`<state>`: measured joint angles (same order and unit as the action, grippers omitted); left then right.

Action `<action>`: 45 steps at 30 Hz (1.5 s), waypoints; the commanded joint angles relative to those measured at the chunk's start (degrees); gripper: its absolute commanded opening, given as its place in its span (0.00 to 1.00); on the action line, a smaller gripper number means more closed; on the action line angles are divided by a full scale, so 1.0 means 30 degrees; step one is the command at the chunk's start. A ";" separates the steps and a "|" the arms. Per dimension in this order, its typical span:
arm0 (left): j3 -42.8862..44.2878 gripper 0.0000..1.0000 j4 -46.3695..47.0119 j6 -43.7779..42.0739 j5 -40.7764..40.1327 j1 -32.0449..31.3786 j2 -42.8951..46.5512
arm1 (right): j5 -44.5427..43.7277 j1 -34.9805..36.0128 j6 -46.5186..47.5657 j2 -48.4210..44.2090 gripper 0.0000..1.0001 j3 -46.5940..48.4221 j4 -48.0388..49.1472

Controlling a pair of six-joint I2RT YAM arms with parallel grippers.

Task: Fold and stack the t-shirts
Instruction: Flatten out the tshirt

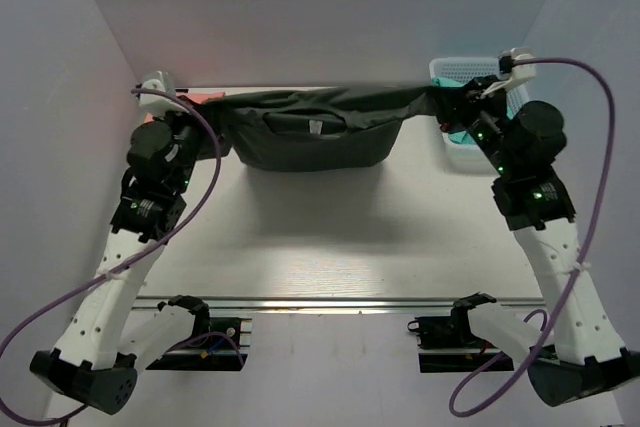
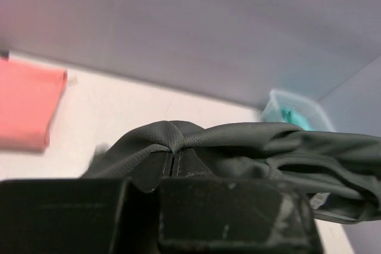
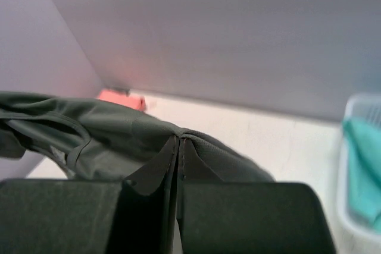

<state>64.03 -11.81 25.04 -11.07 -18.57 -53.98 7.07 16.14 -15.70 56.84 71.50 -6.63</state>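
Observation:
A dark charcoal grey t-shirt (image 1: 315, 127) hangs stretched between my two grippers above the far part of the table. My left gripper (image 1: 208, 110) is shut on its left end; in the left wrist view the fabric (image 2: 238, 141) bunches at the closed fingertips (image 2: 169, 147). My right gripper (image 1: 447, 99) is shut on its right end; in the right wrist view the cloth (image 3: 89, 129) pinches at the fingertips (image 3: 178, 141). A folded salmon pink t-shirt (image 2: 27, 108) lies at the far left, its edge visible in the top view (image 1: 205, 97). A teal t-shirt (image 3: 363, 165) lies in the basket.
A white lattice basket (image 1: 462, 72) stands at the far right, behind my right gripper; it also shows in the left wrist view (image 2: 294, 111). Grey walls enclose the table on the left, back and right.

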 commanded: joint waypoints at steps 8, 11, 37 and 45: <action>0.6778 0.00 -0.0455 -0.2952 0.2690 0.0152 0.2580 | 0.0718 0.0039 0.3095 -0.0665 0.00 0.8271 -0.2326; 0.8302 0.00 -0.0984 -0.3334 0.3424 0.0154 0.2787 | 0.0808 0.0010 0.3797 -0.1074 0.00 0.9180 -0.2214; 2.3932 0.00 -0.2163 -0.6441 0.3952 0.1091 -1.5502 | -0.3618 -0.0195 0.5117 1.1878 0.00 1.7255 0.0742; 1.1486 0.00 0.0183 -0.5826 0.3251 0.1091 -0.9993 | -0.3092 -0.0137 0.3686 0.5873 0.00 0.5046 0.1918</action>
<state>109.32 -13.69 7.01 -0.62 -15.31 -87.96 -2.68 15.77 -2.07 76.12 97.97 -3.14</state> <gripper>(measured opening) 0.033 0.009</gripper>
